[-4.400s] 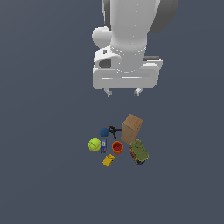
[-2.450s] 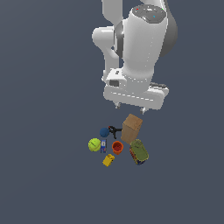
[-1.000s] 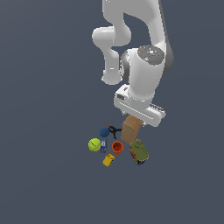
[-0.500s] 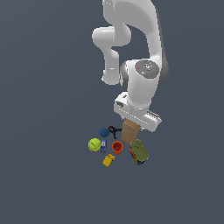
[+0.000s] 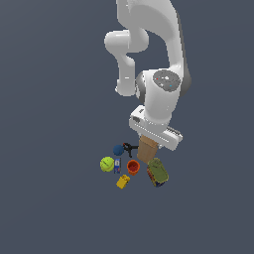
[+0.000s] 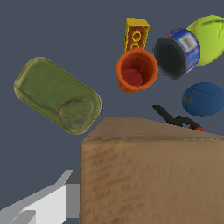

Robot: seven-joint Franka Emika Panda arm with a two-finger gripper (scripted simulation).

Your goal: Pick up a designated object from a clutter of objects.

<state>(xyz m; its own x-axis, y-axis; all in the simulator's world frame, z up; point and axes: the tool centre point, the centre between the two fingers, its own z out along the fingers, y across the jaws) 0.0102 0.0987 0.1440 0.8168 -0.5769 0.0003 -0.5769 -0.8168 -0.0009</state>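
The plain tan-brown cardboard-looking box (image 5: 147,150) has a matte, faintly streaky grain up close and fills the lower right of the wrist view, with no print or label showing on it. It stands on the dark grey surface (image 5: 54,198) with the white arm's gripper (image 5: 151,139) right on top of it, so the box's upper end is hidden in the exterior view. One pale finger (image 6: 48,203) shows beside the box in the wrist view, but I honestly can't tell whether the jaws are clamped on it or not. Just beside the box sit a glossy orange cup (image 5: 133,167), a black clamp with a red tip (image 5: 130,147) and a rounded green oblong can (image 5: 158,171) lying flat. Past the cup are a studded yellow block (image 5: 123,181), a small blue can (image 5: 117,165) whose white label is too blurry to read, a yellow-green ball (image 5: 107,164) and a blue ball (image 5: 118,150).
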